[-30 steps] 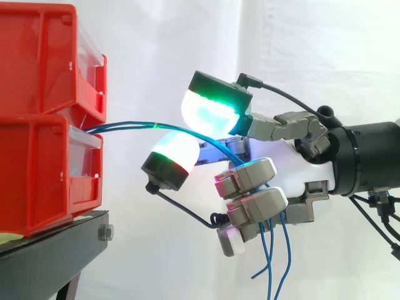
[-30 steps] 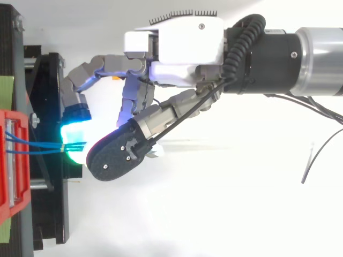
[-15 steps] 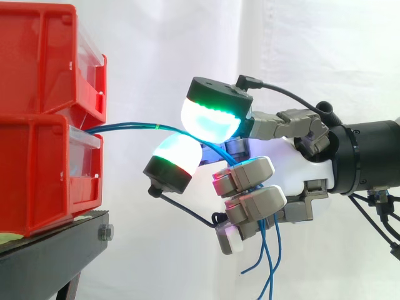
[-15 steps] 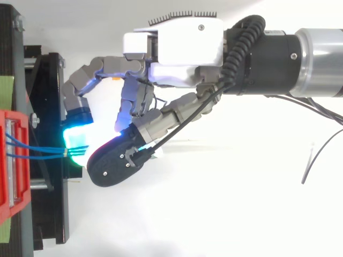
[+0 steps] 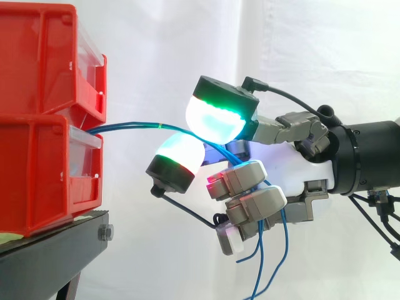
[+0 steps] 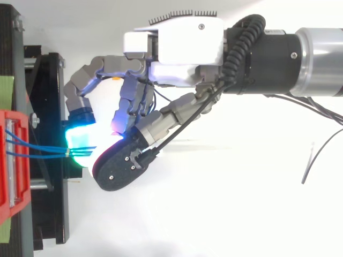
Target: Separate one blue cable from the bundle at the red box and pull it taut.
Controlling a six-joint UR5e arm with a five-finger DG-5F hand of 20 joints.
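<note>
STEP: separation, judged in progress | FINGERS: my fingers (image 5: 215, 119) curl round the blue cables (image 5: 134, 125), glowing pads pinching them at frame centre | CABLES: run from red box (image 5: 37, 169), left edge, through my grip, ends dangling below | NEXT: likely isolate one strand, then draw right until taut.

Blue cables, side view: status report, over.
Hand shut on blue cables, fingers curled round them. Cables run together from red bins to the pads, ends hanging below. Nothing in the way.
</note>
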